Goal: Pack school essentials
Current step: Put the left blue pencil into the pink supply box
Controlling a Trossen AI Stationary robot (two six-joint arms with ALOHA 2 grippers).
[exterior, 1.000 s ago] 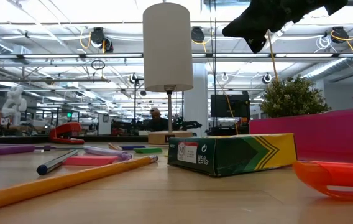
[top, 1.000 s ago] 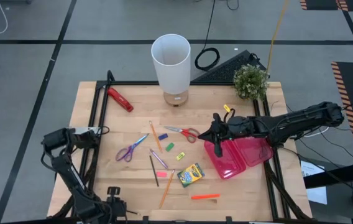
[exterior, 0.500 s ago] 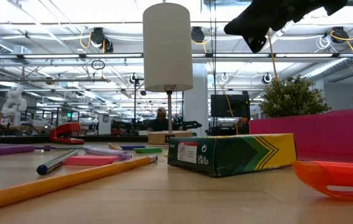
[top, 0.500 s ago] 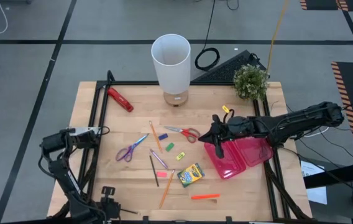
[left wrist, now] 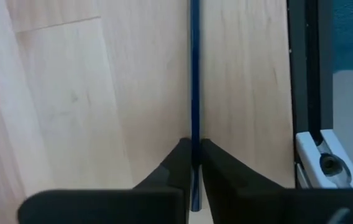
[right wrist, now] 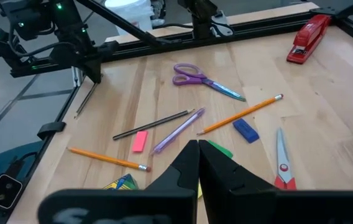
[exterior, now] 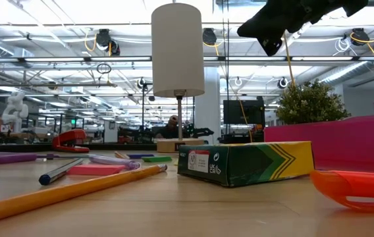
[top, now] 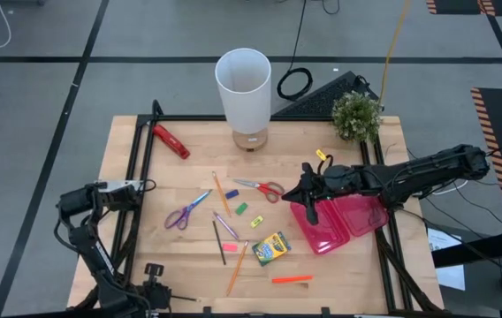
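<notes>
The school essentials lie spread on the wooden table: purple scissors [top: 185, 212], red scissors [top: 264, 188], crayon box [top: 271, 249], orange marker [top: 292, 279], pencils and small erasers between them. My left gripper [left wrist: 192, 149] is near the table's front edge, left of the middle, shut on a thin dark pen [left wrist: 193, 74]. My right gripper [top: 310, 212] hangs shut and empty above the left part of the open pink case [top: 344, 221], well clear of the table in the low view. My left gripper pinches the thin dark pen [left wrist: 193, 134] between its two fingertips, a short way from the pen's near end. The fingers come from above, slanting down. The pen's long part [right wrist: 84, 101] runs on past the fingertips and lies along the wooden table top.
A white lamp [top: 244, 84] stands at the far middle, a small plant [top: 355, 115] at the far right, a red stapler [top: 171, 140] at the far left. A black frame rail [top: 132, 177] borders the table's front side, close to my left gripper.
My left arm's lower joints have shifted slightly toward the table's left edge, while its gripper has moved a little and shut on the pen. My right gripper has kept still.
</notes>
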